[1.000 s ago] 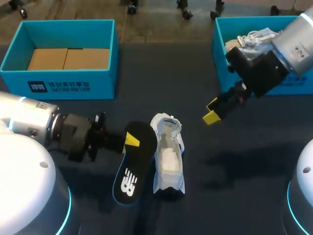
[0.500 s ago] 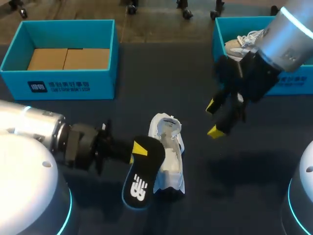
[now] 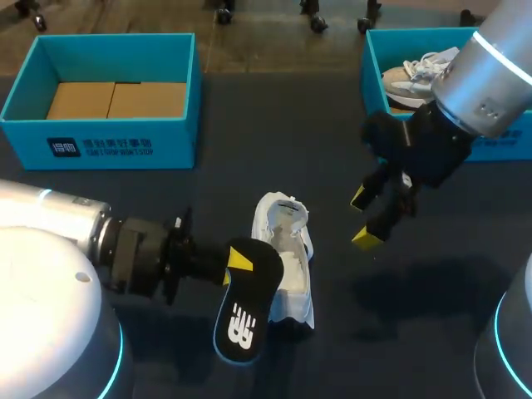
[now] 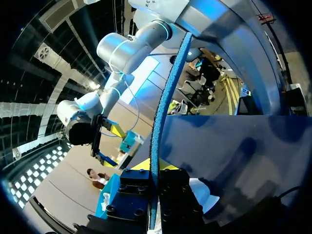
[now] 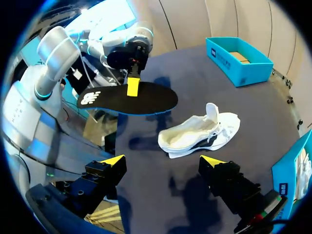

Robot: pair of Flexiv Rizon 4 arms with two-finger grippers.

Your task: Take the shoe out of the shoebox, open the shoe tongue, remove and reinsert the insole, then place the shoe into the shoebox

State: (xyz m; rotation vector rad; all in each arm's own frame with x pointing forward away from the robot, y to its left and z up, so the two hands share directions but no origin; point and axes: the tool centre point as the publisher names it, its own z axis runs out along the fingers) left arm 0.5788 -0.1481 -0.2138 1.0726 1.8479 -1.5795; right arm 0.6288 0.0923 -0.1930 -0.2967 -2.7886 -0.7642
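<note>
A white shoe [image 3: 287, 249] lies on the dark table with its tongue pulled open. My left gripper [image 3: 238, 261] is shut on a black insole [image 3: 246, 312], which hangs over the shoe's left side near the heel. The left wrist view shows the insole [image 4: 168, 97] edge-on between the fingers, with the shoe [image 4: 202, 192] below. My right gripper [image 3: 364, 219] hangs open and empty above the table, right of the shoe. From the right wrist, the insole [image 5: 129, 100] floats beyond the shoe [image 5: 202, 134], and the right gripper [image 5: 163, 163] holds nothing.
A blue shoebox [image 3: 100, 125] with cardboard inside stands at the back left. Another blue shoebox [image 3: 370, 75] at the back right holds a second shoe [image 3: 416, 73]. My right arm passes in front of that box.
My left gripper has carried the insole rightward and nearer, from beside the shoe to over its edge. My right gripper has turned and come down a little toward the table.
</note>
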